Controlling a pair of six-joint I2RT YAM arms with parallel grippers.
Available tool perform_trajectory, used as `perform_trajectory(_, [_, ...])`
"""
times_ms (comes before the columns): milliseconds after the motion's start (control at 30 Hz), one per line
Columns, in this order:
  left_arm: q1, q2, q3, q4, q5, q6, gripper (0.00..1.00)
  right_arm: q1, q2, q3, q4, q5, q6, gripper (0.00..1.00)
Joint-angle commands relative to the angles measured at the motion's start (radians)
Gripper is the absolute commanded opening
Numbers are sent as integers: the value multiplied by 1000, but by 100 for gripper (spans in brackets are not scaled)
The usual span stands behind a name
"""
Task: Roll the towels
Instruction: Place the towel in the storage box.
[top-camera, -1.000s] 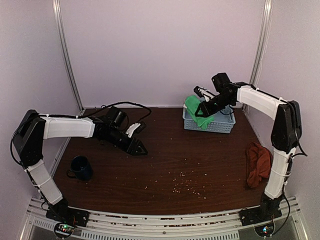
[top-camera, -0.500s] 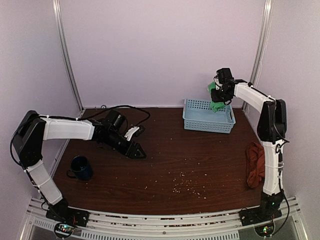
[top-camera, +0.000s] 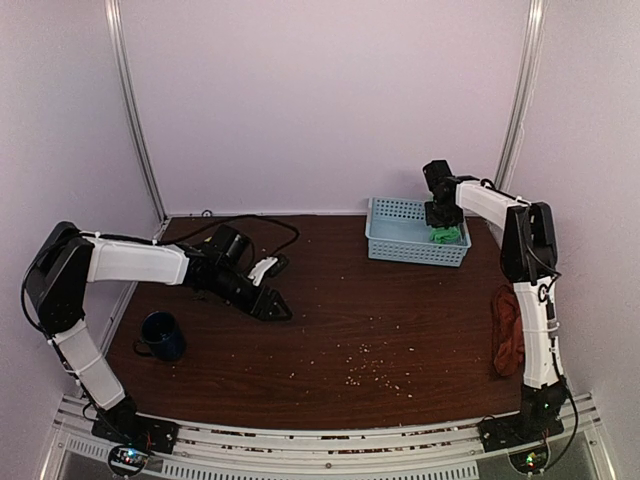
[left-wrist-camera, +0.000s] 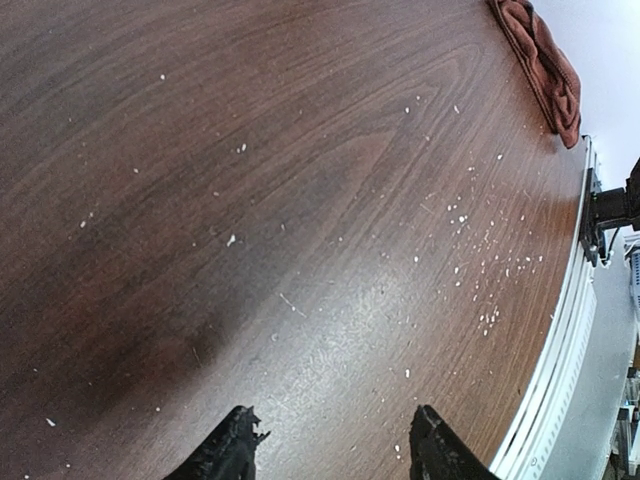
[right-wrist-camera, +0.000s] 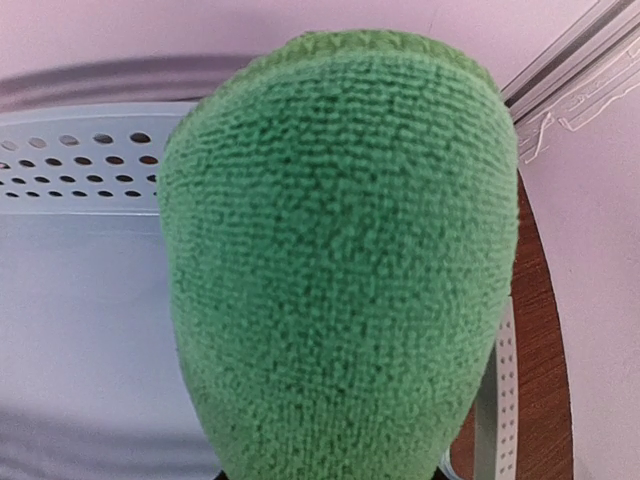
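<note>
The bright green towel (top-camera: 446, 236) is bunched up in the right front part of the light-blue basket (top-camera: 400, 246). My right gripper (top-camera: 441, 216) points down onto it from above and is shut on it. In the right wrist view the green towel (right-wrist-camera: 340, 260) fills the frame and hides the fingers, with the basket wall (right-wrist-camera: 80, 170) behind. The rust towel (top-camera: 510, 330) lies crumpled at the table's right edge, partly behind the right arm, and shows as a rust towel (left-wrist-camera: 545, 60) far off in the left wrist view. My left gripper (top-camera: 276, 306) (left-wrist-camera: 335, 440) hovers open and empty over bare wood.
A dark blue mug (top-camera: 160, 335) stands at the near left of the table. Pale crumbs (top-camera: 370, 372) are scattered over the near middle. A black cable (top-camera: 255, 212) trails along the back left. Walls close in the table on three sides.
The right arm lifted the green towel off the basket's front rim, swung it up and back, then lowered it into the basket's right front. The left gripper barely shifted.
</note>
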Motion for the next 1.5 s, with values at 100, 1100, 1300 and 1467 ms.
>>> perform_trajectory(100, [7,-42,-41,47,10,-11,54,-1,97,77,4,135,23,0])
perform_trajectory(1100, [7,-60,-72,79,23,-29,54,-36,248,66,39,191,-3,0])
perform_trajectory(1300, [6,-74,-82,79,24,-29,54,-36,210,47,42,171,-15,19])
perform_trajectory(1467, [7,-68,-87,79,25,-22,54,-36,155,27,41,151,-16,26])
